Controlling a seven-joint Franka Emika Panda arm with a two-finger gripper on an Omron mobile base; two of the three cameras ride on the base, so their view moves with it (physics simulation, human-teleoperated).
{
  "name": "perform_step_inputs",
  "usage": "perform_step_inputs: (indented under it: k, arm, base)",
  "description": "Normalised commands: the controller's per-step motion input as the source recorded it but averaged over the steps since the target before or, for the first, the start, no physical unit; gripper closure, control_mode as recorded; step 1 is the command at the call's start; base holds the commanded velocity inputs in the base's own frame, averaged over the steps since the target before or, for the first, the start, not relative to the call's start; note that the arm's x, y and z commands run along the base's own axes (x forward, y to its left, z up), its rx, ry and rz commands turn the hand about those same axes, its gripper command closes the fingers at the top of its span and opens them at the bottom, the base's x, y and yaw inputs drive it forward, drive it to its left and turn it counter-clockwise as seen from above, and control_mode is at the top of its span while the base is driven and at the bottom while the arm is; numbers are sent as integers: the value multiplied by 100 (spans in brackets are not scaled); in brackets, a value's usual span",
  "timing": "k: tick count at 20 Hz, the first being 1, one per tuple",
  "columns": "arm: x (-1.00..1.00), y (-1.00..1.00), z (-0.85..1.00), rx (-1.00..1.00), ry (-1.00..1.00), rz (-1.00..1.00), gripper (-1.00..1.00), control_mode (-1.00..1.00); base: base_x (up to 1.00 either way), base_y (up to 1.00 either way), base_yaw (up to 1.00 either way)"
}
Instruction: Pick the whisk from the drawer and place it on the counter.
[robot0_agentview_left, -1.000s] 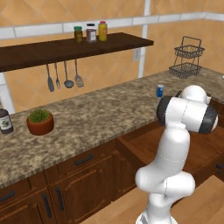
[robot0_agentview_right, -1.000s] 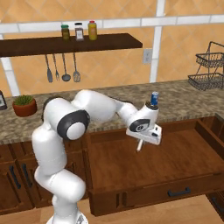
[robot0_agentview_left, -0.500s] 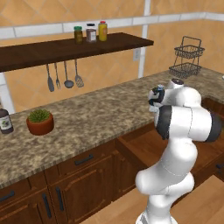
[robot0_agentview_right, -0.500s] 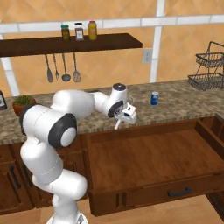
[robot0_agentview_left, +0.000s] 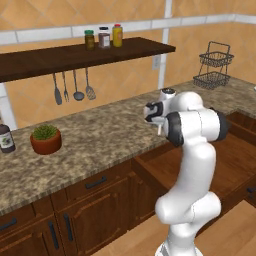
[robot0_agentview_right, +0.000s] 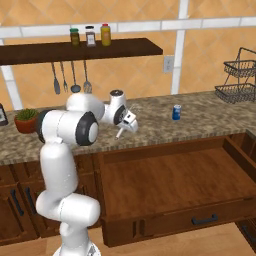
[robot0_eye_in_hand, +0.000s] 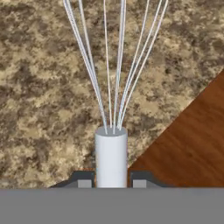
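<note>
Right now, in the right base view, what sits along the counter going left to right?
Dark bottle → potted plant → hand holding the whisk → blue can → wire basket.

You have three lidded jars (robot0_agentview_left: 103, 37), four dark hanging utensils (robot0_agentview_left: 74, 88), one blue can (robot0_agentview_right: 176, 112), one potted plant (robot0_agentview_left: 45, 139).
</note>
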Motion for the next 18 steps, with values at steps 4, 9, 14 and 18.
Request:
perform_step_inputs:
  k: [4,9,14,18]
  arm:
    - [100,54,-7,4,2,-12,-100,-100]
    - [8,6,-5,1,1,-4,-100,-100]
    - [-77,-10,89,6,-25,-1,-100,-100]
    - [-100,-36,100,13,-54,0,-100,-100]
  base:
    - [0,0,0]
    - [0,0,0]
    - [0,0,0]
    - [0,0,0]
